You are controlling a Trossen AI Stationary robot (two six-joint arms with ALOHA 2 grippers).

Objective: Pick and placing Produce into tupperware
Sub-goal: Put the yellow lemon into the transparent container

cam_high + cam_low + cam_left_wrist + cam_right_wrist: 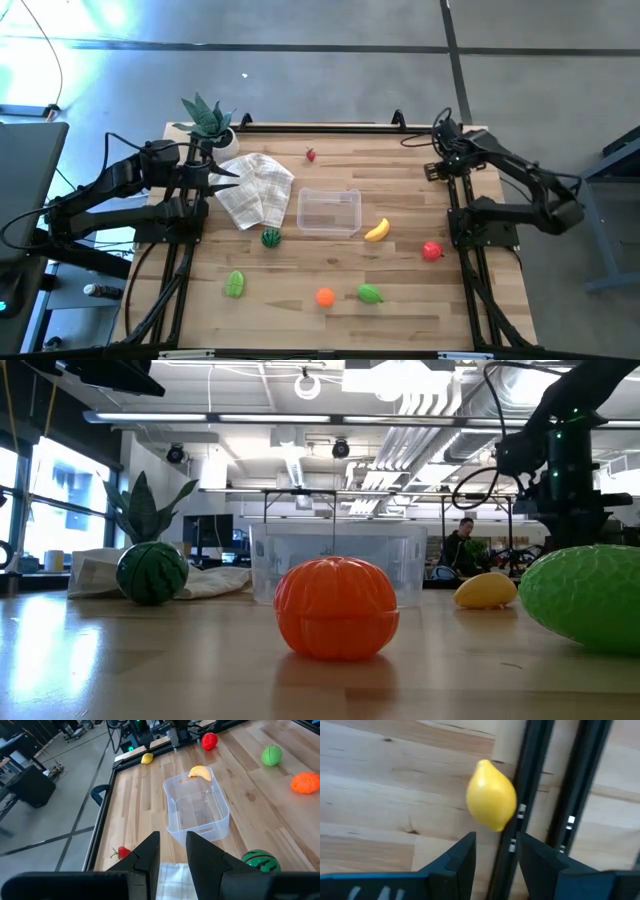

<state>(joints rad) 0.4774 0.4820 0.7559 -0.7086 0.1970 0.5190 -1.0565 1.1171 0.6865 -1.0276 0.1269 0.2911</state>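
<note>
Here the right gripper [495, 852] hangs over the far right corner of the table [400, 310], and the lemon [491, 801] lies just ahead of its jaws, touching or nearly touching the dark frame rail [512, 795] at the table's edge. The jaws stand slightly apart with nothing between them, the gap looking narrower than the lemon's belly. The lemon's long axis runs roughly in line with the direction the jaws point, its tip away from them, so a grasp would probably cross its short width, with the rail crowding one side.

Farther in, the tupperware [328, 211] sits near the middle of the table, empty, its long sides running left to right in the overhead view, with a banana [377, 231] just beside its right end. So the lemon is at the far right and the container lies toward the centre, well apart.

The left gripper [172, 851] waits above a cloth [255, 187] on the left, jaws slightly spread and empty, pointing toward the container. The right arm is clearly the nearer one to the lemon.
</note>
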